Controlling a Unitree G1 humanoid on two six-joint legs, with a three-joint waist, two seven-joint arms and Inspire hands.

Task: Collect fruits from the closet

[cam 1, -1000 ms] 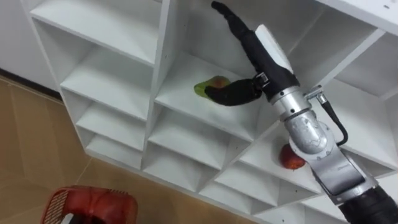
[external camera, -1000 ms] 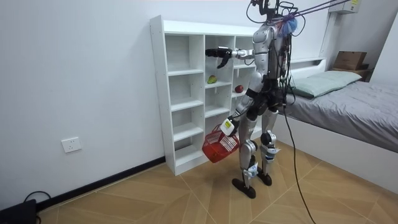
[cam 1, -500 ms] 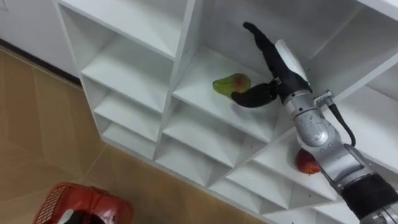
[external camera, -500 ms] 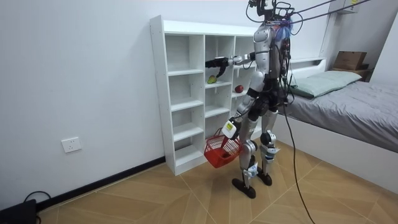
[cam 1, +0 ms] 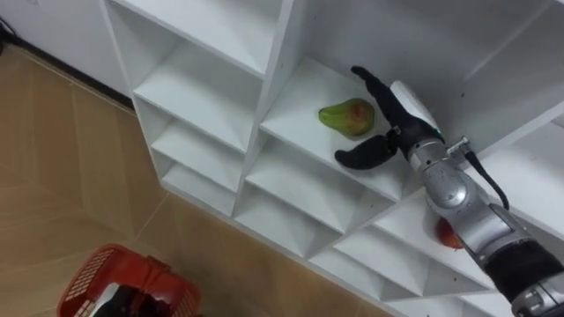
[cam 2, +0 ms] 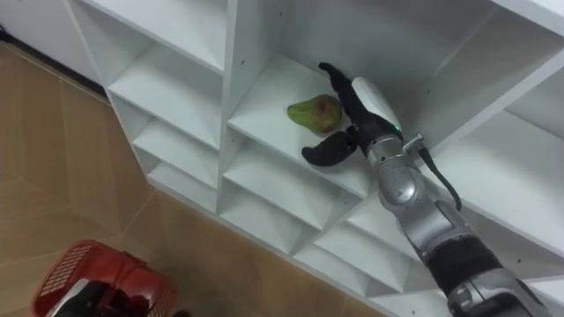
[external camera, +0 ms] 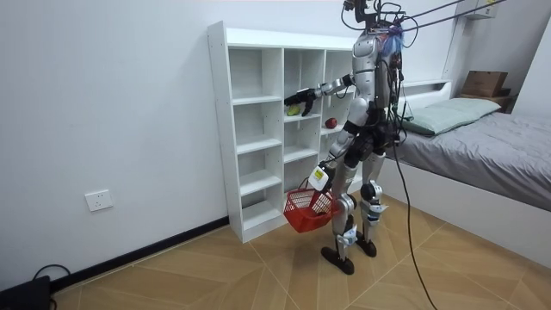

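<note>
Right hand [cam 1: 398, 121] splayed, beside pear [cam 1: 347, 116] — white shelf [cam 1: 298, 113]

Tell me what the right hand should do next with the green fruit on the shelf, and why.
Probably curl the right hand round the green fruit. The hand is open inside the shelf compartment, fingers close beside the fruit and thumb spread below it, gripping nothing yet, so closing on it seems the natural next small move.

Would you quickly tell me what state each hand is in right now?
Left hand: shut on the handle of the basket.
Right hand: open, spread beside the fruit, not gripping it.
</note>
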